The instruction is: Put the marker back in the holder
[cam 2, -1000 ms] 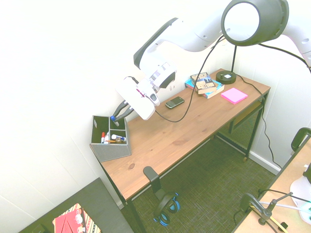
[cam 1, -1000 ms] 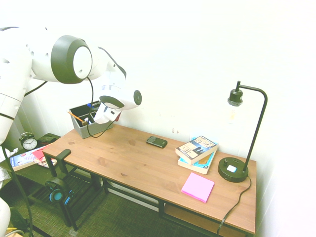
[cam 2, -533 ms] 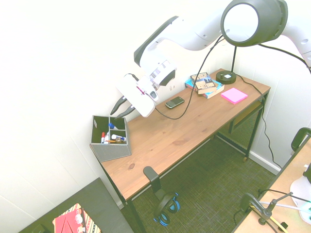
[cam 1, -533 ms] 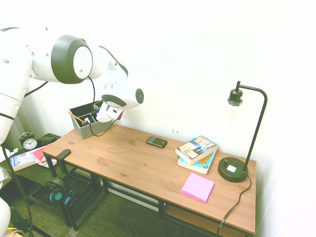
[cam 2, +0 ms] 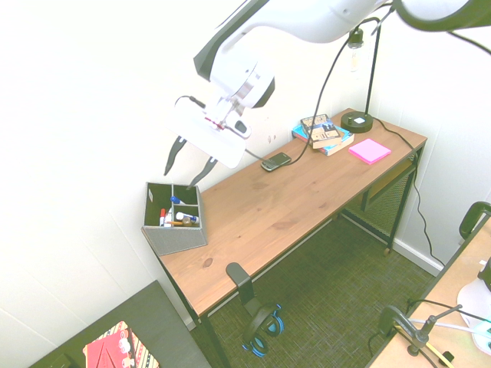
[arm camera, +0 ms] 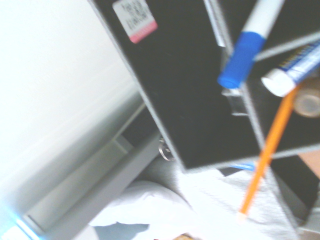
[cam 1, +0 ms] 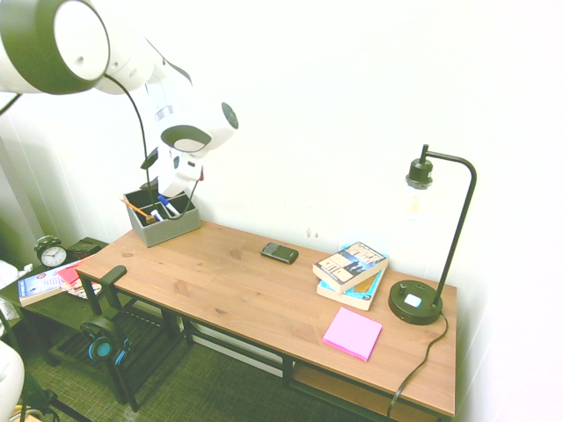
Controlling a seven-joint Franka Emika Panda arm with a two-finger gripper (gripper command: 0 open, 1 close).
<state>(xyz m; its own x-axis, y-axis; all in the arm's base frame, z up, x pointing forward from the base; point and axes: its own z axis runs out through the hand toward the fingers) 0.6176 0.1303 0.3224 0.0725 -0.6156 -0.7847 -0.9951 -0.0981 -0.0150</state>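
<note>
At the far left end of the desk (cam 2: 284,215), the grey holder (cam 2: 173,227) is sitting with the marker (cam 2: 175,200) already leaning inside one of its dark compartments, blue cap showing. Above it, the hand (cam 2: 187,163) is hanging with its two fingers spread apart and nothing between them, so the marker is let go. The job looks about done. To finish well, I think the hand should be going straight up and away, so it is not bumping the thin orange pencil (cam 1: 135,207) that is sticking out of the holder. Close up, the wrist view is showing a small white label with a pink strip (arm camera: 134,13) inside the box, but its print is too blurry to read.
</note>
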